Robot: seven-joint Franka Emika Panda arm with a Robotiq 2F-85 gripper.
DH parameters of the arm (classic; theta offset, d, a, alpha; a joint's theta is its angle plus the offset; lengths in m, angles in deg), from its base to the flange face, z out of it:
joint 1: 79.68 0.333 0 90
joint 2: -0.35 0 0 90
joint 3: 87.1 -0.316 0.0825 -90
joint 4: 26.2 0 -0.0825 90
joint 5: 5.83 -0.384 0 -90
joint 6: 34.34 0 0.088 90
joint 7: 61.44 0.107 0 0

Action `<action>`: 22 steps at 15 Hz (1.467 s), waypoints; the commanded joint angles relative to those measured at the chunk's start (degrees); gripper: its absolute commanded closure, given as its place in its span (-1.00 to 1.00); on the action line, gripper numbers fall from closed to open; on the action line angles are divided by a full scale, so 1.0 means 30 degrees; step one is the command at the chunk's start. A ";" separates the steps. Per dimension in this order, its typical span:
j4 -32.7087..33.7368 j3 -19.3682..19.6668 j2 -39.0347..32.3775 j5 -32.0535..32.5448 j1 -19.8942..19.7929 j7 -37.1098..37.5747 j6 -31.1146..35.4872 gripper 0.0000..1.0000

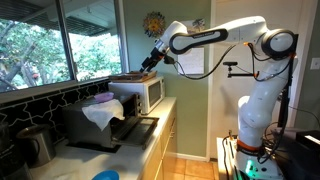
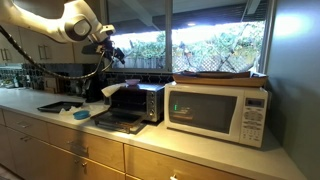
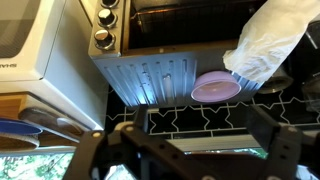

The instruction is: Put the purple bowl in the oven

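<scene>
the purple bowl (image 3: 215, 87) sits on the ribbed top of the oven (image 3: 150, 75), out by one edge of it. a white cloth (image 3: 265, 40) touches or overlaps its rim. in the wrist view the jaws are spread wide and hold nothing, hovering above the oven top and apart from the bowl. the drop-down door (image 2: 118, 122) hangs open over the counter (image 2: 200, 150), so the cavity looks ready.

the main risk, i judge, is the grasp itself. the bowl is shallow and looks like smooth plastic, so a pinch on its rim could slip or flip it. it lies so near the edge that a nudge from a descending finger could push it off the oven. the cloth could get pinched along with the rim and be dragged with it. the white microwave (image 3: 25, 40) stands just beside the oven, leaving little room for the arm to swing down to the open front.
</scene>
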 commanded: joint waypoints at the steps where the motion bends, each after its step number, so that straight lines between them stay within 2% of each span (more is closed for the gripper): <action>1: 0.0979 0.0024 -0.1421 0.0043 -0.0434 0.1608 0.0835 -1.00; 3: 0.2520 0.0349 -0.2884 -0.0326 -0.0443 0.1810 0.0990 -1.00; 9: 0.9497 0.0257 -0.8352 0.0310 -0.0208 0.1854 -0.2039 -1.00; 10: 0.6957 0.0433 -0.6410 0.0058 -0.0282 0.1450 -0.0821 -1.00; 11: 0.7635 0.0414 -0.7024 0.0054 -0.0242 0.1447 -0.0936 -1.00; 16: 0.7639 0.0442 -0.6883 0.0054 -0.0260 0.1445 -0.0871 -1.00; 22: 0.8878 0.0172 -1.0203 -0.0372 0.0048 0.3280 0.1286 -1.00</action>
